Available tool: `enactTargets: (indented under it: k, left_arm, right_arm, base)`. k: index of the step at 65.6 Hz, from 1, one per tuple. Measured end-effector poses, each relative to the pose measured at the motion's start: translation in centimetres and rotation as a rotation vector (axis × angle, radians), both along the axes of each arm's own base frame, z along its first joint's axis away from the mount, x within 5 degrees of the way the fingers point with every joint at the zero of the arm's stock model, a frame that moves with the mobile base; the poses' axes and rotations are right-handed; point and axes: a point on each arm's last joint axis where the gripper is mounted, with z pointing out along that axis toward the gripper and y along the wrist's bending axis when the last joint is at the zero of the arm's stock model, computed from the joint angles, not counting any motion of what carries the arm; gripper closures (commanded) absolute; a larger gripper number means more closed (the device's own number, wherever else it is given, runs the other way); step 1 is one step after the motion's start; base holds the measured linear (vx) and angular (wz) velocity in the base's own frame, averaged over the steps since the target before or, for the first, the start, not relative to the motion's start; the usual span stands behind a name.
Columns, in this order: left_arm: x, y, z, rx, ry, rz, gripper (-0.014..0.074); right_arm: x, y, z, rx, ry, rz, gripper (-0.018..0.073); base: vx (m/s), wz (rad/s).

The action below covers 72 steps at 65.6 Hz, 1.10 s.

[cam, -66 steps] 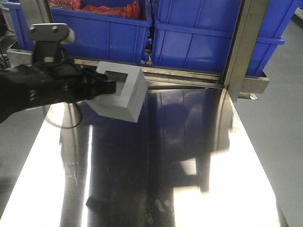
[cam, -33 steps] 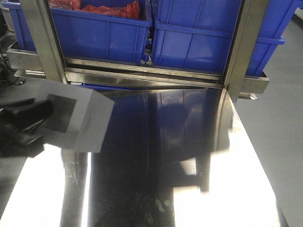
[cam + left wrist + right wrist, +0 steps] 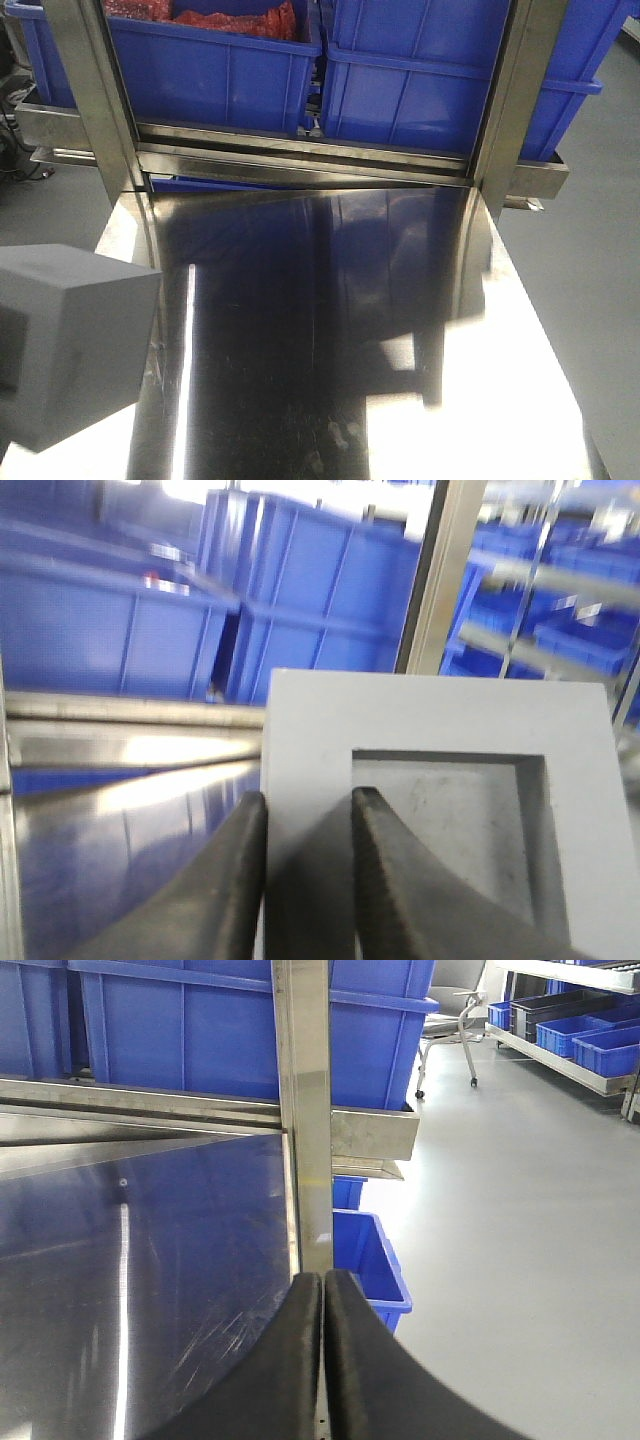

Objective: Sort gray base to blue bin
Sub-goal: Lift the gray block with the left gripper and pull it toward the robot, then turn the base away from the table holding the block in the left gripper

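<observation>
Right gripper (image 3: 323,1286), jaws together, faces a steel post (image 3: 304,1110).

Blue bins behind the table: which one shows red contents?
The left bin: red material shows at its top. The right bin shows none.

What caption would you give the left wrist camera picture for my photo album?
Left end effector pinching one wall of the gray base, with blue bins lined up behind.

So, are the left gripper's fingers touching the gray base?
Touching: in the left wrist view, fingers of the left gripper pinch the gray base by its recess wall.
</observation>
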Motion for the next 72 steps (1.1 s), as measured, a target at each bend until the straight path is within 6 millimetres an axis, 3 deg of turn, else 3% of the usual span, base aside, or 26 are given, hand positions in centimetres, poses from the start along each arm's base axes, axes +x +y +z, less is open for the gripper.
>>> enactTargets:
  k: [15,72]
  left_arm:
    - [-1.7,0.8,0.1,-0.037,-0.079,0.0,0.0593]
    - [-1.7,0.8,0.1,-0.037,-0.08,0.0,0.0593]
  right_arm:
    - [0.0,0.0,0.0,0.0,0.0,0.0,0.0564]
    - [0.0,0.0,0.0,0.0,0.0,0.0,0.0564]
  base:
    - [0.0,0.0]
    - [0.0,0.0]
